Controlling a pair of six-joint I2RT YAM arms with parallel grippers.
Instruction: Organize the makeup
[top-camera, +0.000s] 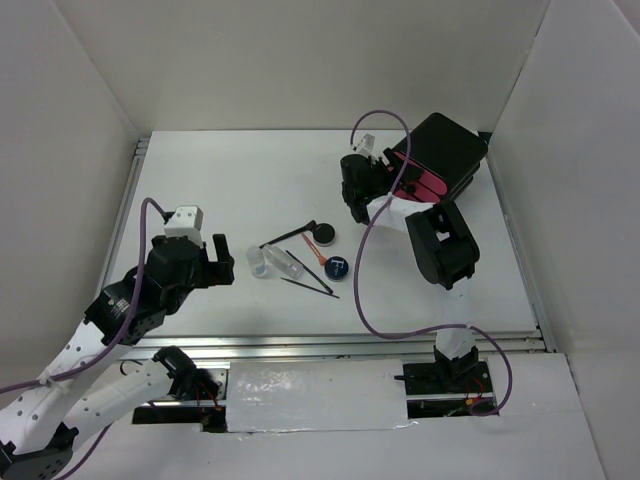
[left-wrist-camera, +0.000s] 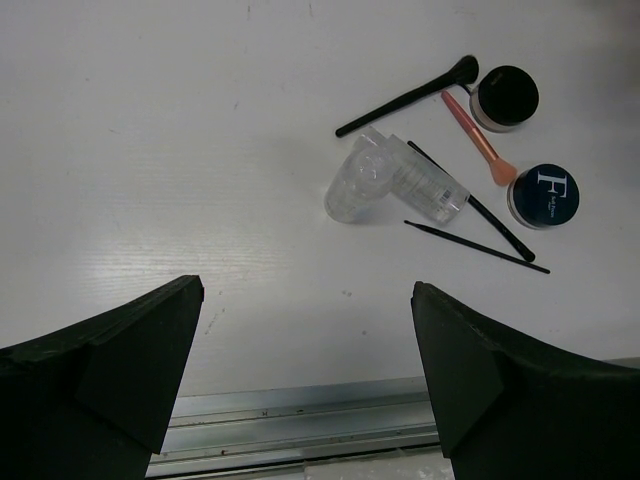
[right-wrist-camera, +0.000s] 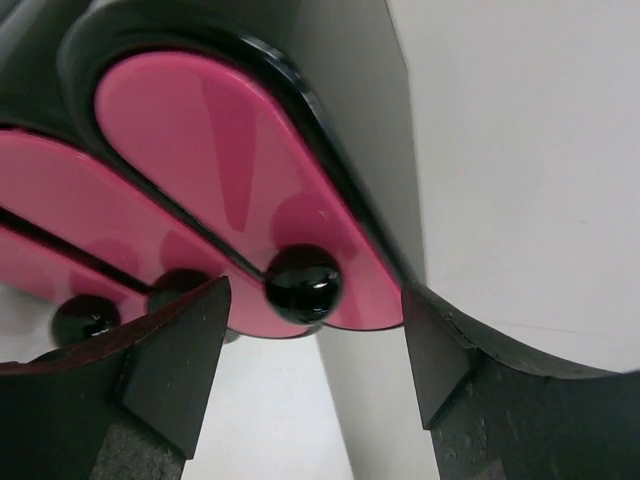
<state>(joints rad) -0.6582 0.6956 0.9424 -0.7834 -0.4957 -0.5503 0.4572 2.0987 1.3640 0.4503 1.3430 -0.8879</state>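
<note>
The makeup lies in a cluster mid-table: a black round compact (top-camera: 323, 235), a dark-blue compact with a white mark (top-camera: 335, 267), a black brush (top-camera: 288, 236), an orange-tipped stick (top-camera: 312, 249), a clear vial (top-camera: 259, 263), a clear tube (top-camera: 287, 264) and thin black pencils (top-camera: 310, 285). The left wrist view shows the vial (left-wrist-camera: 358, 185), the blue compact (left-wrist-camera: 545, 194) and the black compact (left-wrist-camera: 507, 96). My left gripper (top-camera: 222, 262) is open and empty, left of the vial. My right gripper (right-wrist-camera: 315, 300) is open, with a black drawer knob (right-wrist-camera: 303, 283) between its fingers.
The black box (top-camera: 445, 150) with pink drawers (right-wrist-camera: 220, 170) stands at the back right, tilted. White walls close in the table on three sides. A metal rail (left-wrist-camera: 300, 425) runs along the near edge.
</note>
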